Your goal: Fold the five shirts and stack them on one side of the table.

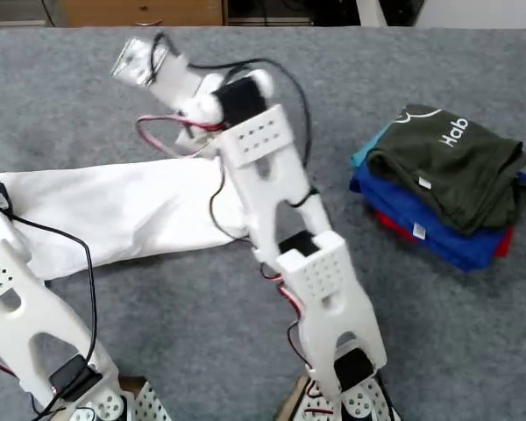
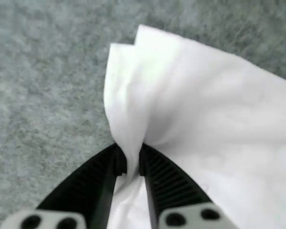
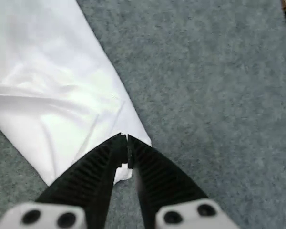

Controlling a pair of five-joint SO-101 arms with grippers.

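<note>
Five shirts: one white shirt partly folded in a long strip, and four folded in one stack of green, teal, blue and red. Two arms: left arm, right arm.

Shirt left of stack

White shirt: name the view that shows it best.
High view: the white shirt lies there at nearly full length. The left wrist view shows a corner pinched in the left hand; the right wrist view, one end.
</note>
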